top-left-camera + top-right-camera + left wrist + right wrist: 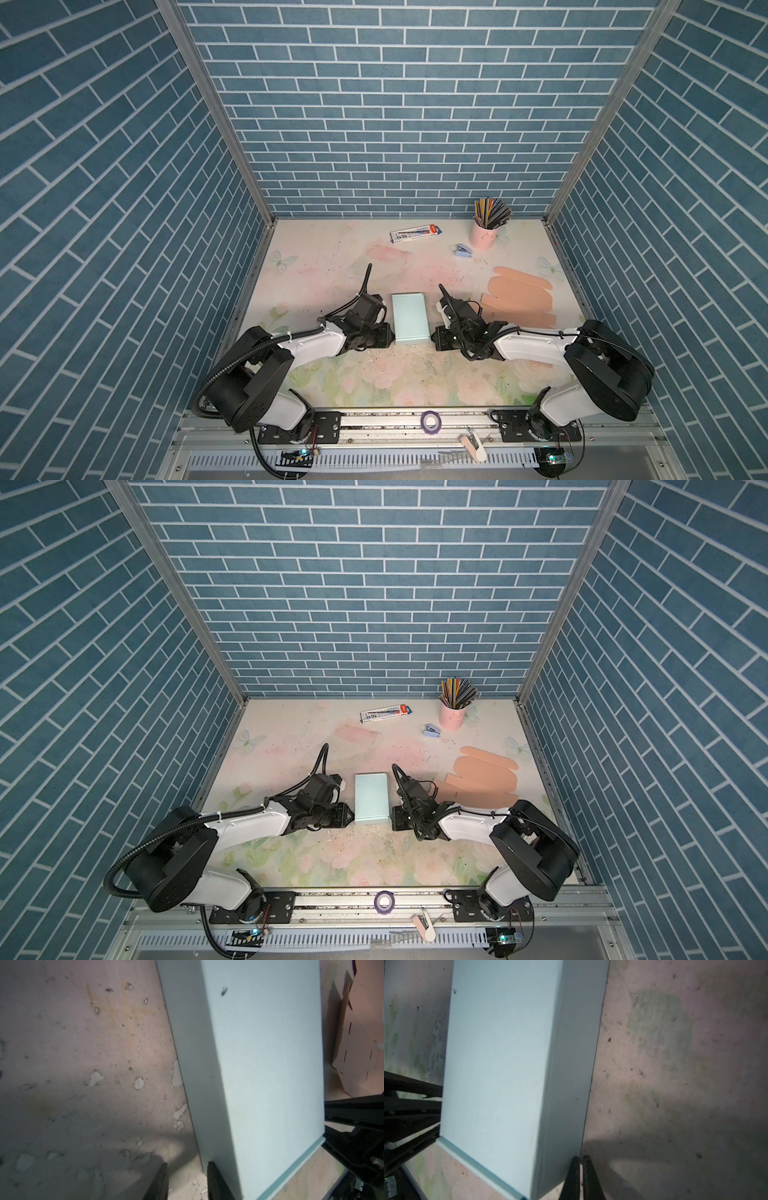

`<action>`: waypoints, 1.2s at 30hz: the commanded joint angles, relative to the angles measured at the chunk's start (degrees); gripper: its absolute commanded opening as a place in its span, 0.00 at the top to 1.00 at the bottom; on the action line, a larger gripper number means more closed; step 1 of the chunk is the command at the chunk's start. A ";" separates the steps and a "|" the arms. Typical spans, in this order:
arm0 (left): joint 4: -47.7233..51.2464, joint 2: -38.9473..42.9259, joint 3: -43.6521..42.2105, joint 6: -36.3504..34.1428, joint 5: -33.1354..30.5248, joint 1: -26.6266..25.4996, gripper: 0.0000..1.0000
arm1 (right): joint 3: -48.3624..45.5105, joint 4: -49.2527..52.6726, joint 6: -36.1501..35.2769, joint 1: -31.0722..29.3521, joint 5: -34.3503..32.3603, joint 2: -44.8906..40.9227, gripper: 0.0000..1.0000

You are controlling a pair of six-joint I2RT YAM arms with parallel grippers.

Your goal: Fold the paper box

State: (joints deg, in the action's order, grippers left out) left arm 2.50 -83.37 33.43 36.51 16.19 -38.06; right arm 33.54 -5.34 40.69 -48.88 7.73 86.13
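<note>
The paper box [410,318] is pale blue card — matt, smooth and unprinted, with one small dark smudge on its top face. The desk [316,274] has a floral printed covering with a low sheen, badly worn: it is speckled with dirt and chipped through to white in patches. The flat blank [519,295] is peach card, equally matt. The fingers [216,1184] look like dull black plastic; the arm shells [316,343] are smooth white plastic — faintly glossy.
</note>
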 commanded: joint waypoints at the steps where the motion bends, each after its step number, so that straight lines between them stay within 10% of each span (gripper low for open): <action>1: -0.71 -2.16 0.62 1.45 -0.21 -1.52 0.67 | 2.27 -1.79 1.24 -1.30 0.27 1.61 0.92; 22: -7.07 -5.75 0.33 5.65 0.64 -5.44 0.69 | 8.22 -3.15 -1.30 -5.96 2.73 4.30 0.92; 36: 0.87 -3.75 3.28 -2.60 0.56 3.78 0.65 | 1.61 1.25 -0.24 -3.89 -2.37 -1.63 0.92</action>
State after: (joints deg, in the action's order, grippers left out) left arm -0.58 -86.89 35.81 36.51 14.83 -35.33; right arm 35.62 -1.93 40.47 -53.15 3.55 86.61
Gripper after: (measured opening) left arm 0.341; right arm 0.082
